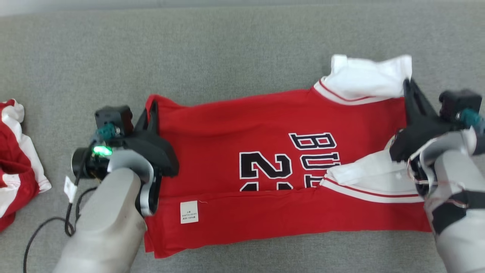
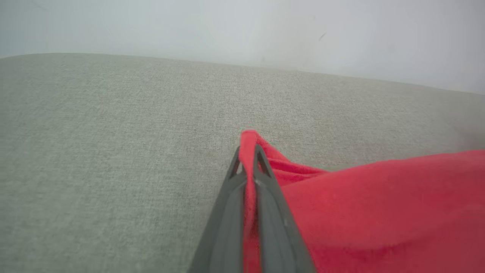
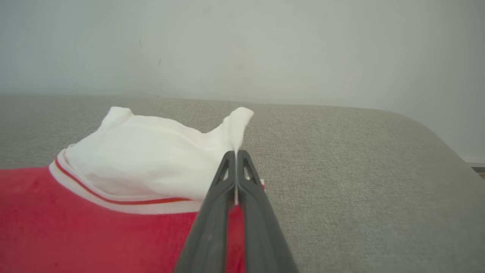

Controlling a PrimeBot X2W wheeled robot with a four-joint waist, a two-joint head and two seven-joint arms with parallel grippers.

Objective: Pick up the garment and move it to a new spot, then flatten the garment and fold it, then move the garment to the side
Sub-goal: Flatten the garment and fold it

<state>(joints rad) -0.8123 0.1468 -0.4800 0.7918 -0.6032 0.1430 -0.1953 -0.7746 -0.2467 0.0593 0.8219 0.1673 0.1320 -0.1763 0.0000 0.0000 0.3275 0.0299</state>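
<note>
Head view and left wrist view: the left gripper (image 1: pixel 153 112) is pressed together on a red corner of the jersey (image 1: pixel 235 125) at its hem end. In the left wrist view a fold of red cloth stands pinched between the two dark fingers (image 2: pixel 227 212). The right gripper (image 1: pixel 407 85) is also closed, pinching the edge of the white sleeve (image 1: pixel 363 81) at the far shoulder. The right wrist view shows white cloth rising from between its fingertips. The jersey lies spread sideways between the two grippers on the gray cushion (image 1: pixel 227 45). Its near long edge is folded toward the middle, covering the lower part of the black number and letters (image 1: pixel 288 161). A second white sleeve (image 1: pixel 369 170) lies along that fold, and a small white label (image 1: pixel 189 211) shows near the left end. Another red and white garment (image 1: pixel 15 163) lies crumpled, well apart, at the left edge. A black cable (image 1: pixel 45 227) trails beside the left forearm. A pale wall (image 3: pixel 265 45) rises behind the cushion.
</note>
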